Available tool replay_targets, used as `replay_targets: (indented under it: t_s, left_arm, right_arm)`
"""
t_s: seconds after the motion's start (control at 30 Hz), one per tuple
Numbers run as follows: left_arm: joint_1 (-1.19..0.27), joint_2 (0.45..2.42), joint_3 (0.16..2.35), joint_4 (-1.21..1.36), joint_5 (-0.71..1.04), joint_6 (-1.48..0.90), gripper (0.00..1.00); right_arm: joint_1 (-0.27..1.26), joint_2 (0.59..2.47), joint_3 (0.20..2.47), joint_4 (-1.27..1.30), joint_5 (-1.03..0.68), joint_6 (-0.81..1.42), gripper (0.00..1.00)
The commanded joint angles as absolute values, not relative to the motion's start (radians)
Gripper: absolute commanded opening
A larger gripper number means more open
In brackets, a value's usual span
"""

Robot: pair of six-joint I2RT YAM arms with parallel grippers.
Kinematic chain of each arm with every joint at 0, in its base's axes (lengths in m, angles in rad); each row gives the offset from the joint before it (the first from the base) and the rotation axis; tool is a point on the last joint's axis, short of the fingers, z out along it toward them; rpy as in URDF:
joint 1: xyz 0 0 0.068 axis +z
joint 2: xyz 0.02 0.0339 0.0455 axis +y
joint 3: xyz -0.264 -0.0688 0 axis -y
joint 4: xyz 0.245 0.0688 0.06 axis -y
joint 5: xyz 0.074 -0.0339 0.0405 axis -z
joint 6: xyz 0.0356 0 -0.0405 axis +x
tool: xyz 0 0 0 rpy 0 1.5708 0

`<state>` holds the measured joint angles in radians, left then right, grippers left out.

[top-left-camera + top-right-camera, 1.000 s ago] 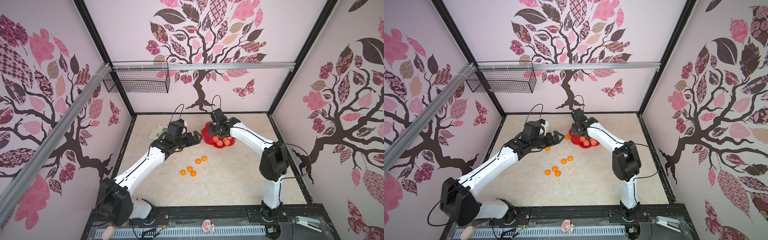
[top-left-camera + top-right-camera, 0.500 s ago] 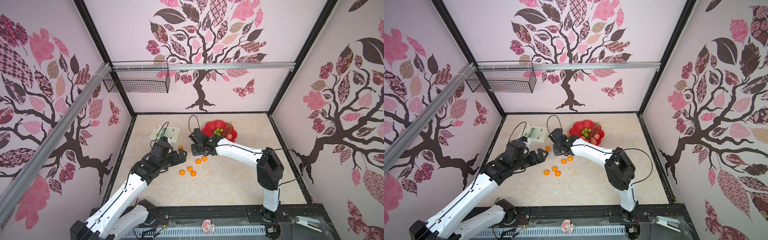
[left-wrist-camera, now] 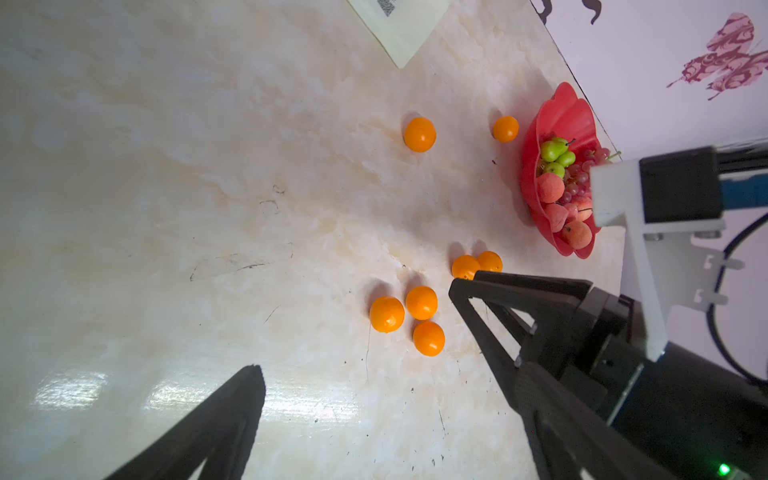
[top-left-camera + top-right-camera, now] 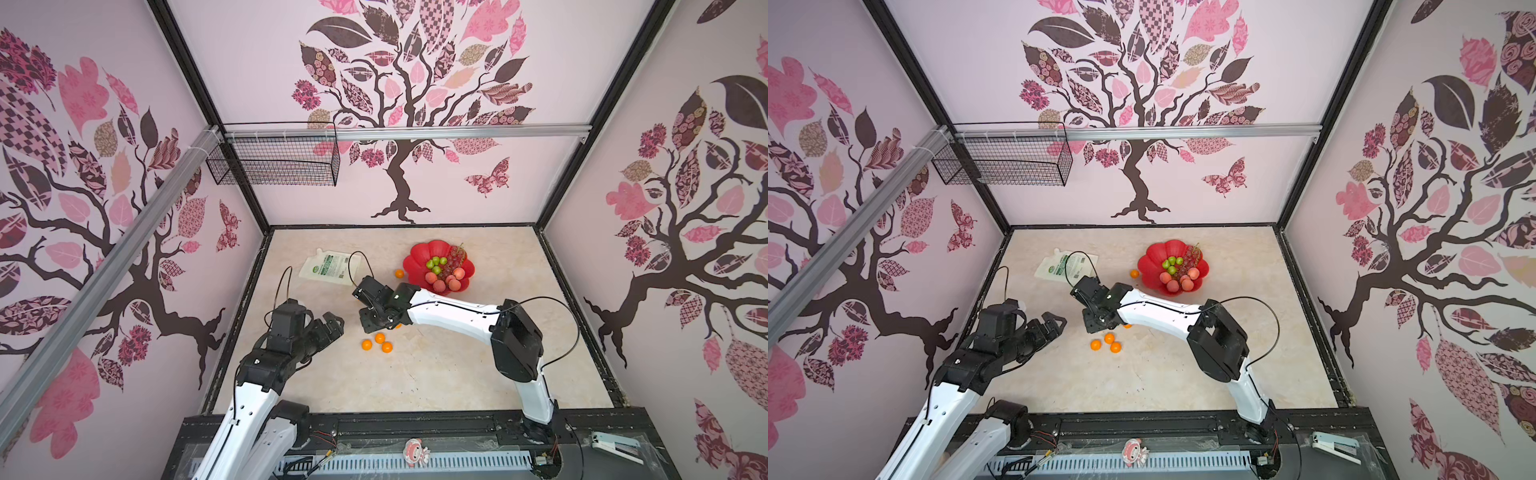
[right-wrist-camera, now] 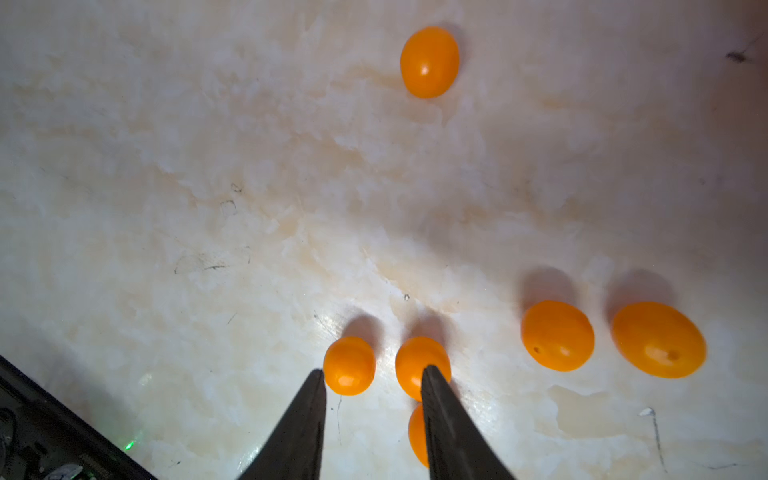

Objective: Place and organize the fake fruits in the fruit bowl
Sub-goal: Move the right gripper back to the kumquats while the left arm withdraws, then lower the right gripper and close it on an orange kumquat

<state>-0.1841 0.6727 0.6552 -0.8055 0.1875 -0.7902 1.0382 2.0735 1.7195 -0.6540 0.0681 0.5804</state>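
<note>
Nearest the front edge of the worktop, toward its left edge, the left pincer is being held spread wide and empty, well apart from any fruit. Just beyond it, near the middle of the worktop, a cluster of three orange balls is being hovered over by the right pincer, whose jaws are being held partly parted with nothing between them. In the right wrist view one tip is being shown just beside one ball and the other tip over its neighbour, so the cluster is being judged to lie straight below this pincer, with the right arm by far the nearer. The balls are looking nearly round, so no long axis is being offered for alignment. Seven orange balls are being counted on the worktop in the left wrist view: the three in the cluster, a close pair just past them and largely hidden under the right arm in both top views, a lone one farther off, and one just beside the fruit bowl. Toward the far edge, the bowl is being occupied by one grape bunch, three clearly seen green pears and at least four peaches. One white pouch is lying toward the far left corner.
</note>
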Motion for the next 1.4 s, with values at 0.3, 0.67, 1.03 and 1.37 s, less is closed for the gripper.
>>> replay_targets:
  t_s: [0.3,0.67,1.03,1.37]
  left_arm:
    - [-0.002,0.666,0.612,-0.785,0.38,-0.782,0.98]
    - [0.026,0.679,0.603,-0.774,0.397,-0.788,0.98]
    - [0.031,0.679,0.601,-0.766,0.408,-0.782,0.98]
    - [0.03,0.68,0.6,-0.765,0.411,-0.781,0.98]
  right_arm:
    - [1.092,2.226,1.86,-0.778,0.005,0.579,0.44]
    - [1.092,2.295,1.924,-0.837,0.007,0.57,0.45]
    - [1.092,2.342,1.965,-0.874,0.026,0.574,0.45]
    - [1.092,2.382,2.021,-0.923,0.026,0.573,0.46]
